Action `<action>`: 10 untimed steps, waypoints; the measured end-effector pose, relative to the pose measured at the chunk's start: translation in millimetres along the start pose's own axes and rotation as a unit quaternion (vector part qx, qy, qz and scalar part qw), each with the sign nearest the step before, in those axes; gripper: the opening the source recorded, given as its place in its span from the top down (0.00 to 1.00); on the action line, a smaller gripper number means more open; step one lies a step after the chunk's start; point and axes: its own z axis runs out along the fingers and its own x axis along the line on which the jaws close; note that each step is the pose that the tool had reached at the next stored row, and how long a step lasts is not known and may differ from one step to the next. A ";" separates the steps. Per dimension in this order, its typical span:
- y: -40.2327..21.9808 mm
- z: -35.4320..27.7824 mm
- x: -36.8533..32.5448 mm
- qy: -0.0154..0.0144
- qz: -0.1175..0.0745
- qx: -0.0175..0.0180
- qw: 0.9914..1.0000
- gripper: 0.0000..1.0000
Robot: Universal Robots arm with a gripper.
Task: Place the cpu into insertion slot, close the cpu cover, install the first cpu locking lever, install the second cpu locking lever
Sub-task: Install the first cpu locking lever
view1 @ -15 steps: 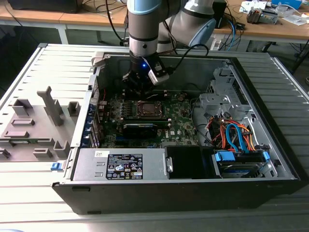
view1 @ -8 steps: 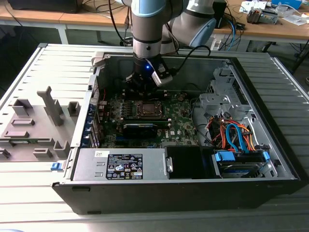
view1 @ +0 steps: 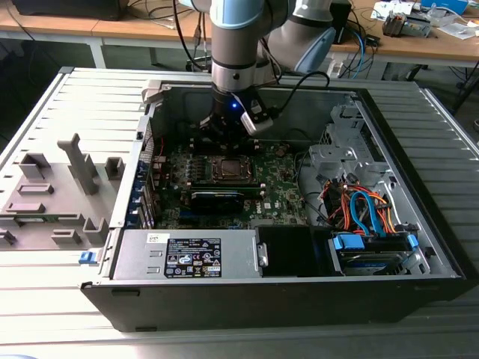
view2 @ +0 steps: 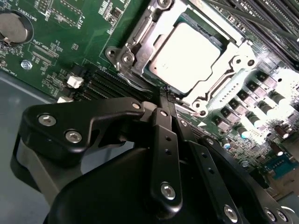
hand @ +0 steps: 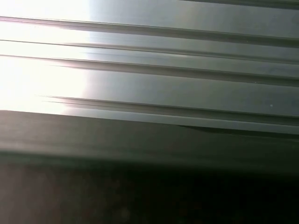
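The cpu point(view2: 187, 51) shows its pale metal top lying flat in the insertion slot point(view1: 230, 169) on the green board. The silver cpu cover point(view2: 140, 46) is folded down around it, framing the chip. My gripper point(view2: 166, 94) has its black fingers pressed together, shut, with the tips at the socket's edge just beside the cover's corner. Whether the tips touch a locking lever I cannot tell. In the exterior view the gripper point(view1: 227, 133) hangs inside the open computer case, just behind the socket.
A long black card point(view1: 217, 198) lies in front of the socket. Long memory slots point(view2: 247, 16) run beside it. A power supply point(view1: 187, 254) and a drive bay with orange and blue cables point(view1: 363, 213) fill the case front. Grey fixtures point(view1: 60, 187) stand on the ribbed table point(hand: 187, 88).
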 end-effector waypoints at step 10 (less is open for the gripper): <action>-0.5 2.3 -10.2 0.000 -0.005 0.000 1.000 0.89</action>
